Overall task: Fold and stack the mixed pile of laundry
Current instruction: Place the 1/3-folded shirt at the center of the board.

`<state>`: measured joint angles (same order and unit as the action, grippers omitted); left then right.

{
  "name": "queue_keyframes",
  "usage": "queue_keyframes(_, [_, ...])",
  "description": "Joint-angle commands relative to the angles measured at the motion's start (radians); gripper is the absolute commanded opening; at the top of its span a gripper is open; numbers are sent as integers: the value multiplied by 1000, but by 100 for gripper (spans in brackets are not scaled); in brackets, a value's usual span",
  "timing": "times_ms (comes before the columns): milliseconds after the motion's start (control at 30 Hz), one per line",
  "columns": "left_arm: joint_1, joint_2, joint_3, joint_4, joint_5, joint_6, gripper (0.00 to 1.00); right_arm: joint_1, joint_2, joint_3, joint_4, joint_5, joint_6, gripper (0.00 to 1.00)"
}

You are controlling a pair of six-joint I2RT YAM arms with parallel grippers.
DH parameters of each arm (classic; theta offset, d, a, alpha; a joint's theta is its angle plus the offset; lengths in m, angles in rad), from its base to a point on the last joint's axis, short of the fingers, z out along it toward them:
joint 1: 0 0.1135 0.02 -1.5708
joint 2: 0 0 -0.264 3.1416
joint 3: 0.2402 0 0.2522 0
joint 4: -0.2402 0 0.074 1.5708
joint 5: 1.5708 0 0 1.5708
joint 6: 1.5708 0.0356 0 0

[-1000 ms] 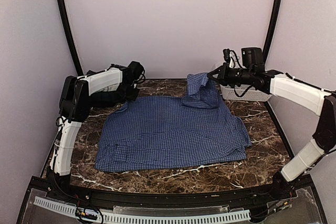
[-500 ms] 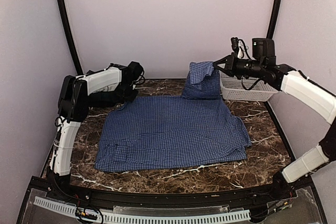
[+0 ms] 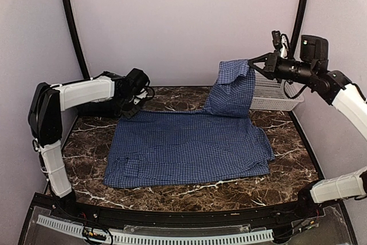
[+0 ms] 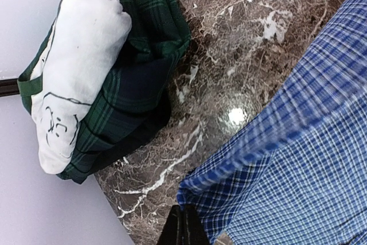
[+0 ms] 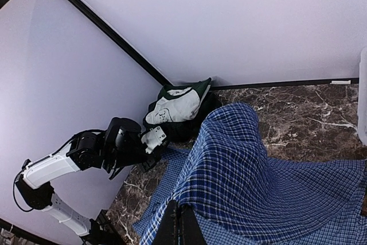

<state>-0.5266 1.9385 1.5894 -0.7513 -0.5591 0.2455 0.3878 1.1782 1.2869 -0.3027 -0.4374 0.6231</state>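
The blue-and-white check shirt (image 3: 189,147) lies spread across the marble table (image 3: 287,167). My right gripper (image 3: 250,62) is shut on its far right corner and holds it high, so that part hangs as a drape (image 5: 241,164) below the closed fingers (image 5: 179,225). My left gripper (image 3: 127,113) is low at the shirt's far left corner, shut on the shirt's edge (image 4: 198,199). A white garment (image 4: 80,67) wrapped in dark green plaid cloth (image 4: 143,78) sits bundled in the far left corner by the wall, also in the right wrist view (image 5: 178,107).
A white lattice basket (image 3: 274,93) stands at the far right, just behind the lifted shirt corner. Walls close in the table at the back and both sides. The left arm (image 5: 109,147) reaches in beside the bundle.
My right gripper has risen and moved right, lifting the shirt's corner higher. My left gripper has closed at the far left corner, and the left arm's elbow has swung out to the left.
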Motion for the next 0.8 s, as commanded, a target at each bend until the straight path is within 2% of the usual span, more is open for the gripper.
queue_keyframes(0, [-24, -157, -134, 48, 7, 99, 0, -3, -104, -37, -73, 2, -2, 0])
queue_keyframes(267, [-123, -384, -332, 10, 38, 113, 0, -1, -310, -135, -206, -5, 41, 0])
queue_keyframes(500, [-205, -443, -464, 13, 86, 81, 0, 8, -400, -120, -291, -32, 71, 0])
queue_keyframes(767, [-217, -470, -474, -62, 53, 59, 0, 12, -464, -62, -409, -69, 87, 0])
